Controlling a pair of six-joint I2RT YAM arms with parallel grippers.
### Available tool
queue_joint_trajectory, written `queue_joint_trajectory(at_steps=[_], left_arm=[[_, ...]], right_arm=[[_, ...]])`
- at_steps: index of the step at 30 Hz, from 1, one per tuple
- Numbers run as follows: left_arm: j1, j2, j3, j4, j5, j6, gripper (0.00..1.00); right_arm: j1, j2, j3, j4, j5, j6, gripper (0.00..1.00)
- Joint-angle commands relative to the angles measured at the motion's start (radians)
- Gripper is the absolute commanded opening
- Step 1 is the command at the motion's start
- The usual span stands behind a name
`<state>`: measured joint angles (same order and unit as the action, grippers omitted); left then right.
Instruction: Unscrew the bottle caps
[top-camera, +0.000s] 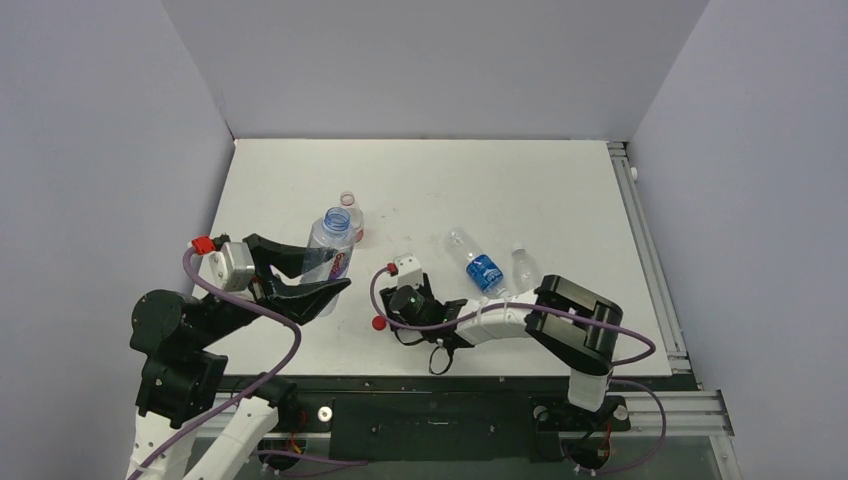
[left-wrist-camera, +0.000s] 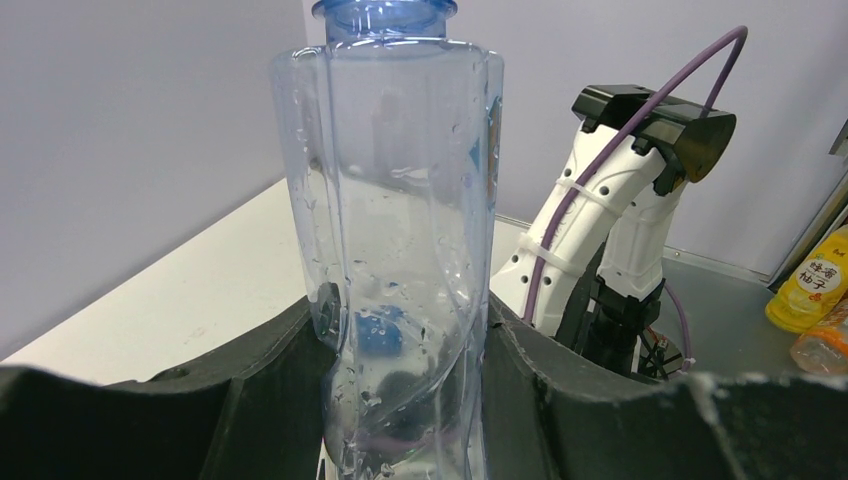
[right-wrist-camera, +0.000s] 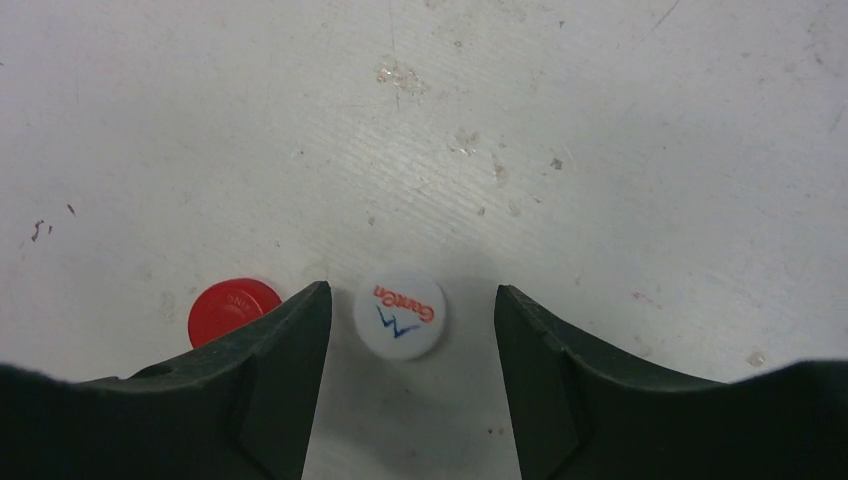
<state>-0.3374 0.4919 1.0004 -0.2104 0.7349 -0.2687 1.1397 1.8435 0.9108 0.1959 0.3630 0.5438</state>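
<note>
- Your right gripper (right-wrist-camera: 407, 292) is gaping wide, straddling the white cap (right-wrist-camera: 400, 318) — red cap (right-wrist-camera: 232, 308) just outside.
- Your left gripper (left-wrist-camera: 410, 340) is clamping the uncapped bottle (left-wrist-camera: 395, 200).

Soft, even light falls from overhead. In the top view the tabletop (top-camera: 520, 190) shows bright white without glare, and the arms cast only faint, short shadows. In the left wrist view the clear bottle (left-wrist-camera: 395, 200) carries small highlights and sharp droplets, while the left fingers (left-wrist-camera: 250, 410) along the bottom edge are dark and blurred. In the right wrist view the white cap (right-wrist-camera: 399, 315) is crisp, its print legible, and sits in a pale shadow. The red cap (right-wrist-camera: 230, 308) is sharp too, and the right fingers (right-wrist-camera: 270, 390) look soft-edged.
</note>
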Motion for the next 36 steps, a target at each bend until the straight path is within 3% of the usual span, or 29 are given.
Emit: queue_joint_trajectory(at_steps=[1, 10, 13, 17, 23, 36], left_arm=[[0.006, 0.003, 0.018, 0.019, -0.019, 0.004, 0.21], [0.006, 0.007, 0.006, 0.035, -0.028, 0.000, 0.21], [0.006, 0.004, -0.006, 0.040, -0.031, 0.003, 0.22], [0.006, 0.003, -0.026, 0.050, -0.032, 0.010, 0.21], [0.006, 0.000, -0.053, 0.047, -0.012, 0.039, 0.21], [0.006, 0.007, -0.063, 0.041, 0.079, 0.085, 0.25]], right_arm=[[0.001, -0.128, -0.030, -0.025, 0.036, 0.005, 0.57], [-0.041, -0.527, 0.071, -0.234, -0.017, -0.092, 0.62], [-0.051, -0.670, 0.195, -0.308, -0.077, -0.137, 0.70], [-0.058, -0.745, 0.379, -0.348, -0.218, -0.159, 0.76], [-0.042, -0.707, 0.596, -0.349, -0.457, -0.130, 0.79], [0.043, -0.539, 0.753, -0.349, -0.535, -0.127, 0.80]])
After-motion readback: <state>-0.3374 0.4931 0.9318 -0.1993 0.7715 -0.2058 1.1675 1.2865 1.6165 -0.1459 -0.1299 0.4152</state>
